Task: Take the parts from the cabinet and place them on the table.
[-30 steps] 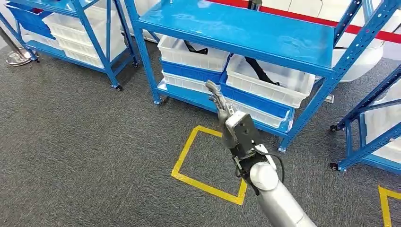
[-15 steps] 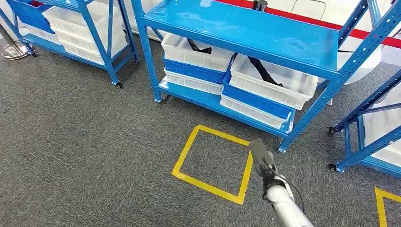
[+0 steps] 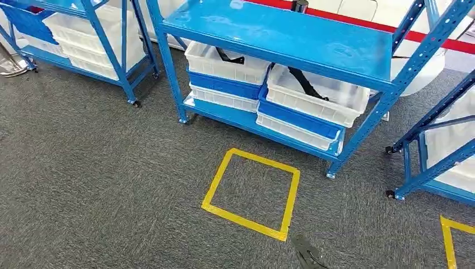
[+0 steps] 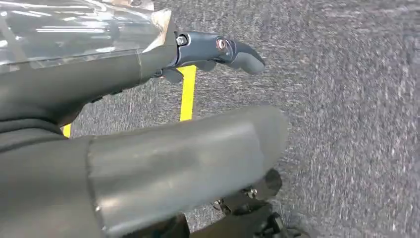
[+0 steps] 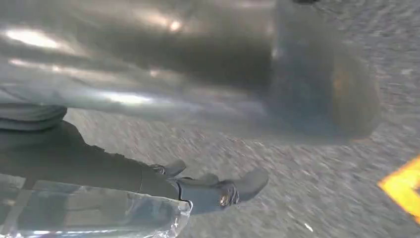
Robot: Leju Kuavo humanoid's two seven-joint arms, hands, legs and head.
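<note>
While both arms hang low over the grey carpet (image 3: 101, 185), the parts sit far off in the blue cabinet (image 3: 291, 33) ahead: black strap-like pieces in two white bins on its lower level, one in the left bin (image 3: 227, 61) and one in the right bin (image 3: 316, 92). Both bins rest on stacked blue and white trays. Parts and fingers are well apart; neither hand touches a bin or the cabinet.

Right hand (image 3: 305, 255): dark tip at the near edge of the head view, just near of the yellow tape square (image 3: 252, 193) on the floor. In the right wrist view the right hand (image 5: 213, 191) has its fingers extended, thumb apart, nothing between them. Picture blurred.

Left hand (image 4: 198, 54), left wrist view: fingers stretched out, thumb separate, empty, over carpet with a yellow tape line below it.

Second blue rack with white bins at far left (image 3: 89, 33); a third rack frame on castors at right (image 3: 431, 145).
</note>
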